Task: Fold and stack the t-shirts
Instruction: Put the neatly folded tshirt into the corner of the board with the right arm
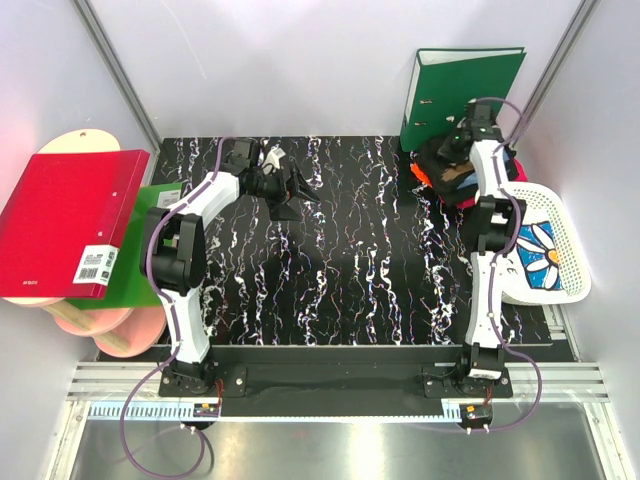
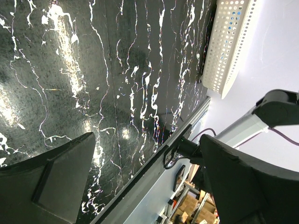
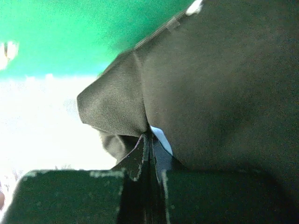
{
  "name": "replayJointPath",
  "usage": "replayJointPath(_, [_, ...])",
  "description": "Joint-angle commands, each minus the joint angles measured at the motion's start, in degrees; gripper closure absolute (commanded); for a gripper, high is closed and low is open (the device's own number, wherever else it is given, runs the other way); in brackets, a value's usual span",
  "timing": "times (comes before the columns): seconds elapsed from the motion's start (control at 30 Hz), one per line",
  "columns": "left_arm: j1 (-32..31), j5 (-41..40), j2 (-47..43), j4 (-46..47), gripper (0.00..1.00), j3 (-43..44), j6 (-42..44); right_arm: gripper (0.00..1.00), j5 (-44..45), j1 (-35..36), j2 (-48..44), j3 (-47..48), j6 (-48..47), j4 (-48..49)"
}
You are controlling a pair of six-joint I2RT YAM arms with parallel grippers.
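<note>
T-shirts heaped in the table's far right corner, right against the green binder. Right gripper is pinched tight on a fold of the black one; left gripper hangs wide apart over the table, holding nothing.

Your left arm and right arm wear white shells over black joints, with a purple cable along each. Your left gripper has matte black fingers.
</note>
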Motion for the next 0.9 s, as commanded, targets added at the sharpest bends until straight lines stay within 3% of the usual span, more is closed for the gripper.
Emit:
replayJointPath(0.0, [-0.2,1.1,-1.0,0.7,0.01,1.1,1.1,1.00,0.7,3.1,-4.2,-4.8,-0.5,-8.4])
replayJointPath(0.13, [0.0,1.5,-1.4,0.5,0.01,1.2,2.0,0.99,5.9,3.2,-11.1,-4.9,-0.7,-3.2])
replayJointPath(0.27, [0.3,2.0,-1.1,0.5,0.01,1.8,2.2,0.85,11.6,3.1,-17.3,-4.6,-1.3,-0.9])
replayJointPath(0.43, [0.4,2.6,-0.3,0.4,0.01,2.5,2.2,0.79,14.4,1.5,-19.0,-6.4,-1.5,-0.7])
replayJointPath(0.57, [0.4,2.7,-0.5,0.4,0.01,2.2,2.6,0.83,15.0,-0.4,-18.0,-9.8,-1.6,-0.6])
replayJointPath(0.7, [0.4,2.5,-1.0,0.3,0.01,1.2,2.8,1.00,17.0,-2.5,-15.9,-10.2,-0.8,-0.6])
replayJointPath(0.87, [0.4,1.6,-1.1,-0.4,0.01,1.2,2.7,1.00,14.1,-5.5,-9.3,-4.6,1.5,-3.0])
